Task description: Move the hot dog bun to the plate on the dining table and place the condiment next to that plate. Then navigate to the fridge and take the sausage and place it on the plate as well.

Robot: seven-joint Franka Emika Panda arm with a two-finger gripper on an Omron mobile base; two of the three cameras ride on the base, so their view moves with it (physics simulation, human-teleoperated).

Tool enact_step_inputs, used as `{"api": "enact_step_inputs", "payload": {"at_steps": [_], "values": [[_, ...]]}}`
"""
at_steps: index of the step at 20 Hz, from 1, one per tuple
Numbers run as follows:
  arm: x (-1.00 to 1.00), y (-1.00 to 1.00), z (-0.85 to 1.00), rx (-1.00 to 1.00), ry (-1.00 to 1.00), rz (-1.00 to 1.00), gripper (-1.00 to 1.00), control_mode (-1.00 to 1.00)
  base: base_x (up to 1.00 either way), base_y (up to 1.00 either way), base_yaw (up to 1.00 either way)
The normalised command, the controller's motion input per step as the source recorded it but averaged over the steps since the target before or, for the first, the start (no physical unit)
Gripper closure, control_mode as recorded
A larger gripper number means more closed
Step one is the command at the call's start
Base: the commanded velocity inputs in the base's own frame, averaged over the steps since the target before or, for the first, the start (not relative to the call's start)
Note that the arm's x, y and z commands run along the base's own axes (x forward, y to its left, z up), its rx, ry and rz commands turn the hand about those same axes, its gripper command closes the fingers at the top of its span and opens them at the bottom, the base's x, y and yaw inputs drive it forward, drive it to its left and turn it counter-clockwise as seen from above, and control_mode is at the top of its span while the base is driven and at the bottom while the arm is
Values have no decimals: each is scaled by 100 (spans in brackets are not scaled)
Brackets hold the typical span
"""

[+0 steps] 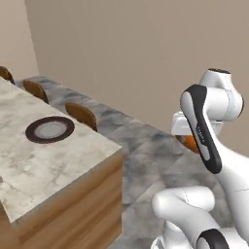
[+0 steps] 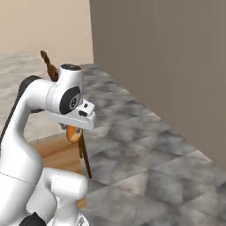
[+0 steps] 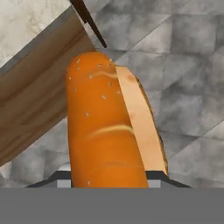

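My gripper [image 3: 109, 181] is closed on the hot dog bun [image 3: 105, 131], up in the air beside the dining table [image 1: 44, 170], so I should carry it slowly over to the plate [image 1: 49, 129] and put it down softly in the middle.

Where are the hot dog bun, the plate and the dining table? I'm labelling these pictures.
hot dog bun [image 3: 98, 131]: hand view, on its golden-orange crust.
plate [image 1: 49, 129]: left base view, on its grey centre.
dining table [image 1: 44, 170]: left base view, on bare marble near the corner.
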Motion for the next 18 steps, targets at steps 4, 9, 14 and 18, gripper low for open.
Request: {"api": "enact_step_inputs", "payload": {"at_steps": [4,9,14,18], "values": [[0,0,0,0,0,0,100,100,74,-11,73],[0,0,0,0,0,0,100,100,64,-13,72],[0,0,0,0,0,0,100,100,57,-13,67],[0,0,0,0,0,0,100,100,47,-24,27]]}}
